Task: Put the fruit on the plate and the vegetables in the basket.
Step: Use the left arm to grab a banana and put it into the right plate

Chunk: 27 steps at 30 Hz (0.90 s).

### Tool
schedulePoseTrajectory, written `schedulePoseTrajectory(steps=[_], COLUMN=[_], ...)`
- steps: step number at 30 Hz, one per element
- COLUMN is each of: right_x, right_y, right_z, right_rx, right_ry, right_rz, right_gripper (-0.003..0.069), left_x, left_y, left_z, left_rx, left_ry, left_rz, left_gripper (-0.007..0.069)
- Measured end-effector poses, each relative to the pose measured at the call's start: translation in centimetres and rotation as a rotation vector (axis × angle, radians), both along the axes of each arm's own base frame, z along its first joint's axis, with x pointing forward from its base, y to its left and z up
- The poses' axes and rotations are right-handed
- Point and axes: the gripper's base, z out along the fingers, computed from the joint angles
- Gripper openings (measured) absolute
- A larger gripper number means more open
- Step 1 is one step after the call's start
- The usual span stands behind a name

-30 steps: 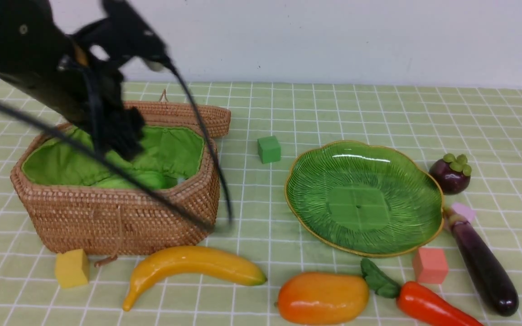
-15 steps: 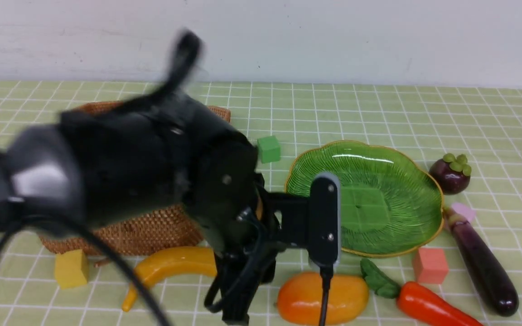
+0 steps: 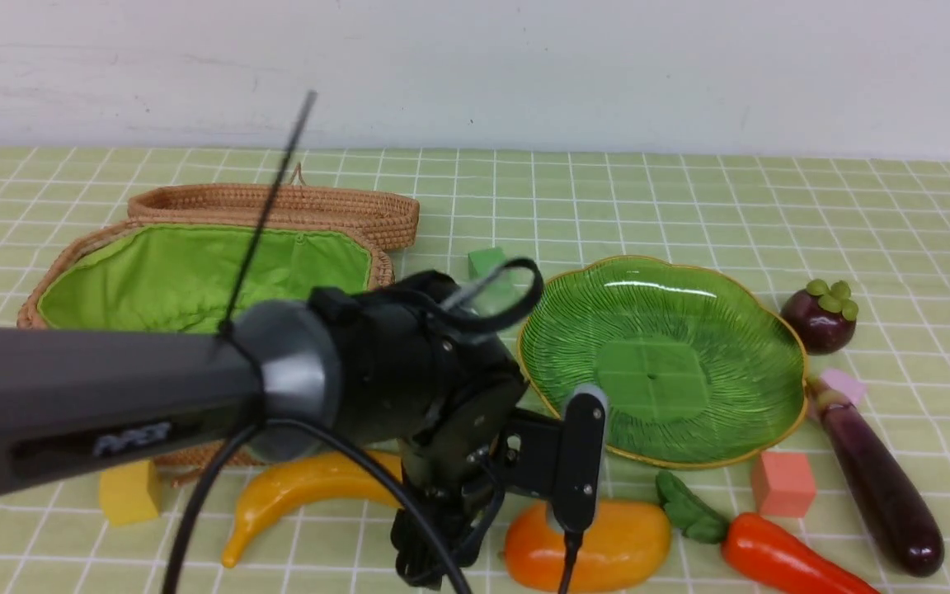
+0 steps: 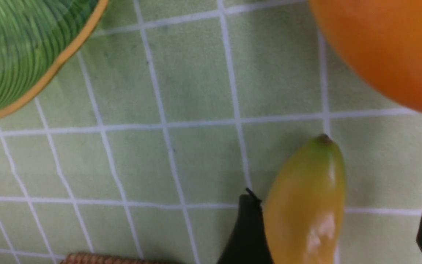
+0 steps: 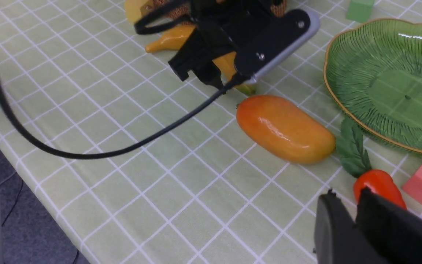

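The banana [image 3: 302, 495] is being straddled at its green-tipped end by the left claw [image 4: 339, 231]. The fingers are spread, one just beside the peel, the other well apart. The fruit is lying on the surface [image 3: 689, 190] at lower centre, in front of the open basket [image 3: 153, 280] at centre left. The mango [image 3: 632, 536] is lying just right of the banana's tip. The plate [image 3: 722, 330] is sitting at centre right, the mangosteen [image 3: 820, 318] beside its right rim. The eggplant [image 3: 879, 487] and carrot [image 3: 780, 557] are lying at lower right. The right claw [image 5: 348, 200] is being held partly open near the carrot, pinching nothing.
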Motion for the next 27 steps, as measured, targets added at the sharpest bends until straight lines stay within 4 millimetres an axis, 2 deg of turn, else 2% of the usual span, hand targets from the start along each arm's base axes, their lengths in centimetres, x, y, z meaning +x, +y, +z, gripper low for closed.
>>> schedulePoseTrajectory(steps=[5,12,17,21,23,24,27], right_x=[0.0,0.0,0.0,0.0,0.0,0.0,0.0], right_y=[0.0,0.0,0.0,0.0,0.0,0.0,0.0], right_z=[0.0,0.0,0.0,0.0,0.0,0.0,0.0], right_rx=[0.000,-0.001,0.006,0.005,0.004,0.004,0.004], right_ry=[0.001,0.002,0.003,0.002,0.001,0.001,0.001], right_rz=[0.001,0.002,0.004,0.005,0.005,0.005,0.006], right_gripper=[0.0113,0.0116,0.0118,0.0119,0.0119,0.0119,0.0120], left_x=[0.5,2.2,2.2,2.1,2.1,2.0,2.0], left_y=[0.1,1.5,1.5,1.5,1.6,1.6,1.6], left_z=[-1.3,-2.1,-2.4,-2.6,-2.6,-2.6,-2.6], left_rx=[0.025,0.022,0.036,0.048,0.054,0.055,0.059], left_ry=[0.008,0.030,0.047,0.058,0.068,0.070,0.073], left_rz=[0.003,0.072,0.063,0.060,0.066,0.067,0.068], left_gripper=[0.0525,0.0517,0.0489,0.0419,0.0325,0.0304,0.0305])
